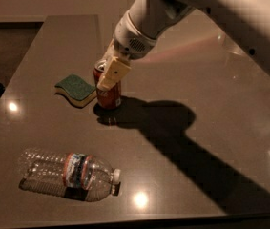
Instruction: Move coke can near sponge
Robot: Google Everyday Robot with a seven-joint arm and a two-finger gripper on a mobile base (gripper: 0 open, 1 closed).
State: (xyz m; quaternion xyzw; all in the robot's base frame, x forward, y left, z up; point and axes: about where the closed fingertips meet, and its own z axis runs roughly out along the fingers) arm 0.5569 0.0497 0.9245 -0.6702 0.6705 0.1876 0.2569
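The coke can point(109, 97) is red with a silver top and stands upright on the dark table point(192, 142), just right of the sponge point(75, 88). The sponge has a dark green top over pale yellow foam and lies flat, almost touching the can. My gripper point(107, 73) comes down from the upper right and is shut on the can, with one pale finger point(112, 73) across its front. The other finger is hidden behind the can.
A clear plastic bottle point(68, 174) with a red and blue label lies on its side near the table's front left edge. The arm's shadow runs across the table to the lower right.
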